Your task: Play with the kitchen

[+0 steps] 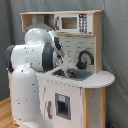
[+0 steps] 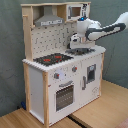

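Item: kitchen (image 2: 60, 75), white/light-wood toy unit, fills centre of both exterior views; stovetop (image 2: 52, 59) at centre-left of second exterior view, sink (image 1: 75, 74) at centre of first exterior view, black faucet (image 1: 84, 58) behind it.
Gripper (image 2: 76, 44): low over sink area, right of centre in second exterior view; finger opening and contents cannot be told.
Risk (judgement): wrist near faucet and pegboard; careless sweep could snag faucet or shove unit.
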